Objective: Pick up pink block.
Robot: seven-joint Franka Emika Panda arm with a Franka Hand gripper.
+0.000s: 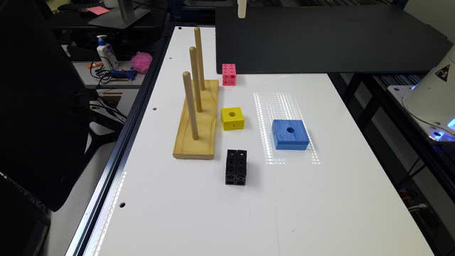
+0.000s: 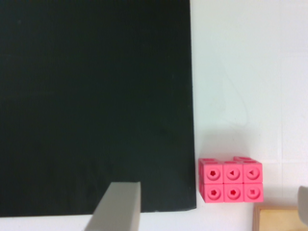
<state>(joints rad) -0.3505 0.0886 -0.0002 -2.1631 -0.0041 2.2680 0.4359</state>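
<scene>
The pink block is several small bright pink cubes joined together, with dimpled faces. It stands on the white table near the front edge of a black panel, beside the far end of the wooden peg board. My gripper hangs high above the panel's front edge, well clear of the block. In the wrist view the pink block lies far below, at the panel's corner. The gripper is open, its fingers wide apart with nothing between them.
A yellow block, a blue block and a black double cube sit on the table nearer the camera. Three upright pegs rise from the peg board. The robot base is at the exterior view's right.
</scene>
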